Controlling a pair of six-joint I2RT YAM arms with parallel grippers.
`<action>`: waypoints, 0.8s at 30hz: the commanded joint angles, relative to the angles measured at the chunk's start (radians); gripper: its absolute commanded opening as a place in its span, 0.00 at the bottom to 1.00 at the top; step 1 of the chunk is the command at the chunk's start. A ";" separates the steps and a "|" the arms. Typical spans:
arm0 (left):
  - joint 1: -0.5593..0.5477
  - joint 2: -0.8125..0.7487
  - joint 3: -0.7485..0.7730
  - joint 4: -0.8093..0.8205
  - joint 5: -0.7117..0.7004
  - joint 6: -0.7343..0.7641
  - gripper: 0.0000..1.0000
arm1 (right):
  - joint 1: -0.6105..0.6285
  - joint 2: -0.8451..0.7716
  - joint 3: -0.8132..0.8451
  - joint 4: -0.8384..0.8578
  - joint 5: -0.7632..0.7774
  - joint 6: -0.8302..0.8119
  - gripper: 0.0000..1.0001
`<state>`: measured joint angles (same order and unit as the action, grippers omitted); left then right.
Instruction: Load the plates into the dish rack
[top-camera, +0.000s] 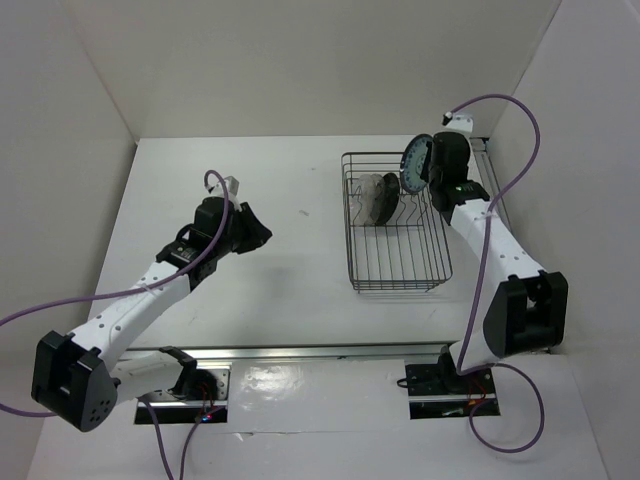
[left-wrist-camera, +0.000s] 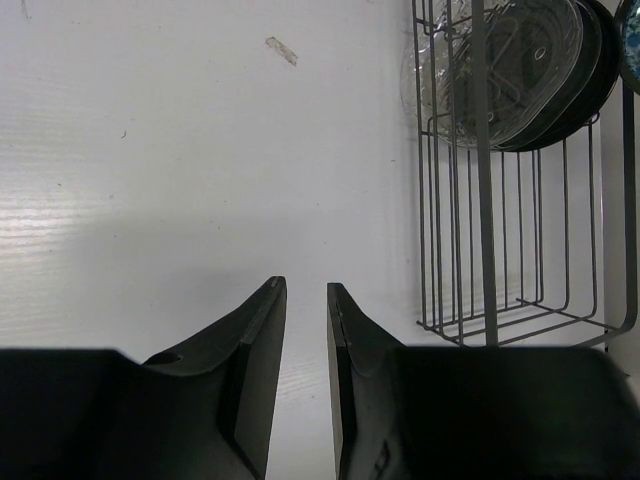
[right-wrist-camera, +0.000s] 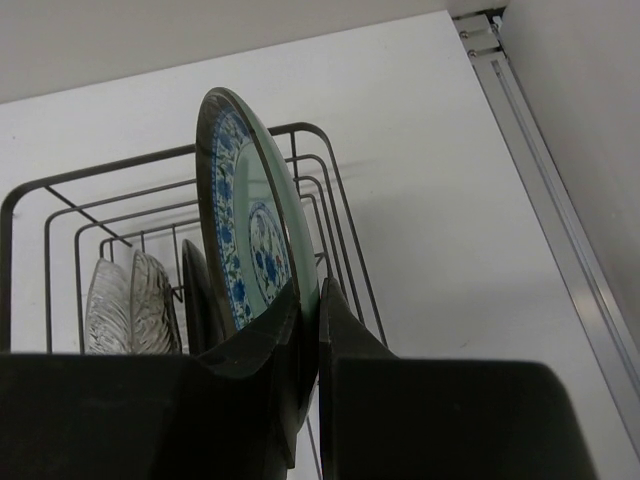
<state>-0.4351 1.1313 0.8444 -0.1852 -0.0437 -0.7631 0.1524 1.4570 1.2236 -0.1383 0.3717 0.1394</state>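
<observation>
Near the counter's (top-camera: 300, 190) far right corner, your right claw (right-wrist-camera: 308, 296) clamps the teal plate (right-wrist-camera: 250, 240) above the rack (top-camera: 398, 288); your left claw (left-wrist-camera: 306, 288) is released, empty.

The top camera looked down from high behind the near edge over the whole table (top-camera: 280, 180). The left wrist camera faced low across it toward the rack (left-wrist-camera: 484, 250). The right wrist camera sat close above the rack; all three views shared it.
</observation>
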 joint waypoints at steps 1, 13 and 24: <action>-0.004 0.024 -0.010 0.053 0.030 0.008 0.36 | -0.007 0.012 0.008 0.054 0.033 0.002 0.00; -0.004 0.033 -0.001 0.053 0.030 0.008 0.36 | 0.013 0.062 -0.012 0.063 0.036 0.002 0.00; -0.004 -0.005 0.008 0.043 0.030 0.008 0.36 | 0.079 0.100 -0.021 0.052 0.122 -0.020 0.00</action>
<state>-0.4351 1.1606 0.8436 -0.1642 -0.0212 -0.7631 0.2123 1.5562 1.1976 -0.1333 0.4400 0.1246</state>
